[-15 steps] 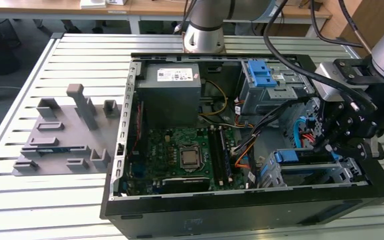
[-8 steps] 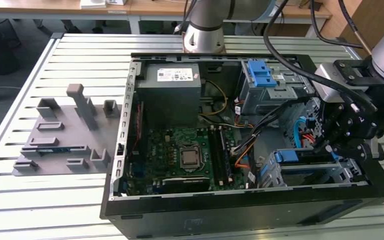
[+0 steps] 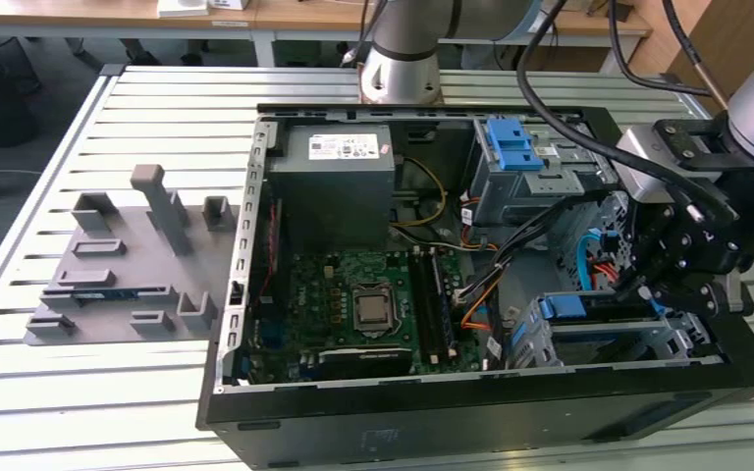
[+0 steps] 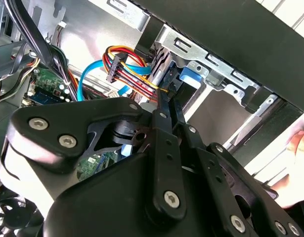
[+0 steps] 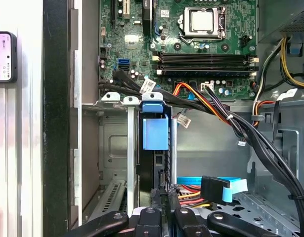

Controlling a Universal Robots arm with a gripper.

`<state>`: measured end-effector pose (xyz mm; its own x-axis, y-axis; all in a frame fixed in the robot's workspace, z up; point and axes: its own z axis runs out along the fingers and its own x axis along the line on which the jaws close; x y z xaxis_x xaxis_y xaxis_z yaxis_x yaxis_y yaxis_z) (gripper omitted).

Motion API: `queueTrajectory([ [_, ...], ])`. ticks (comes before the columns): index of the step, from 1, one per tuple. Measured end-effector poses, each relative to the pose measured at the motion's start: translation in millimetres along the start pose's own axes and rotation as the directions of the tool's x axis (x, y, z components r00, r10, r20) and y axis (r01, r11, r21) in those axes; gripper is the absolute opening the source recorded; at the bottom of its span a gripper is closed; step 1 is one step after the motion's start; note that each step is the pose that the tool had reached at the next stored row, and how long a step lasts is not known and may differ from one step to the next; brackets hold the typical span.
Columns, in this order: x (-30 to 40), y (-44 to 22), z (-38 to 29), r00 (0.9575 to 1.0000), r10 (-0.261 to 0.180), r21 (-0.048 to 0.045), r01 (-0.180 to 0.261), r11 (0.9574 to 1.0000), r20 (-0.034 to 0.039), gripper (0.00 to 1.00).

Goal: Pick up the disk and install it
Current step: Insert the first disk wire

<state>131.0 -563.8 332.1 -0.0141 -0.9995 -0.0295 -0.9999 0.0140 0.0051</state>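
The disk (image 3: 597, 307) stands on edge inside the lower drive cage (image 3: 672, 339) of the open computer case, at the exterior view's right. Its blue plastic bracket (image 5: 155, 132) shows at the cage mouth, and the bracket (image 4: 189, 76) also shows in the second wrist view. My gripper (image 3: 639, 289) reaches down into the case just behind the disk. In both wrist views the two fingers lie close together, shut, with nothing between them. The gripper (image 5: 166, 197) has its tips at the disk's cable end, and in the second wrist view the gripper (image 4: 164, 98) touches or nearly touches it.
Red, orange and black power wires (image 4: 129, 64) and a blue flat cable (image 5: 226, 187) hang beside the cage. The motherboard (image 3: 364, 294), the grey power-supply box (image 3: 338, 162) and an upper cage with a blue latch (image 3: 521, 147) share the case. A grey fixture (image 3: 129, 255) lies outside. A hand (image 4: 300, 145) is near the case.
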Motion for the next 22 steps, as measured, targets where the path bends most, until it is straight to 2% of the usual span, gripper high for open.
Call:
queueTrajectory([
  [7, 0.3, 0.0, 2.9, 1.0000, 0.000, -0.0018, 0.000, 1.0000, 0.0001, 0.17],
  [15, 0.3, 0.0, 3.1, 1.0000, 0.000, -0.0020, 0.000, 1.0000, 0.0000, 0.18],
  [17, 0.3, 0.0, 2.0, 1.0000, 0.000, -0.0020, 0.000, 1.0000, 0.0005, 0.18],
  [18, 0.2, 0.0, 1.1, 1.0000, 0.000, -0.0020, 0.000, 1.0000, 0.0004, 0.24],
  [22, 0.1, 0.0, -3.6, 1.0000, 0.000, -0.0021, 0.000, 1.0000, 0.0006, 0.24],
])
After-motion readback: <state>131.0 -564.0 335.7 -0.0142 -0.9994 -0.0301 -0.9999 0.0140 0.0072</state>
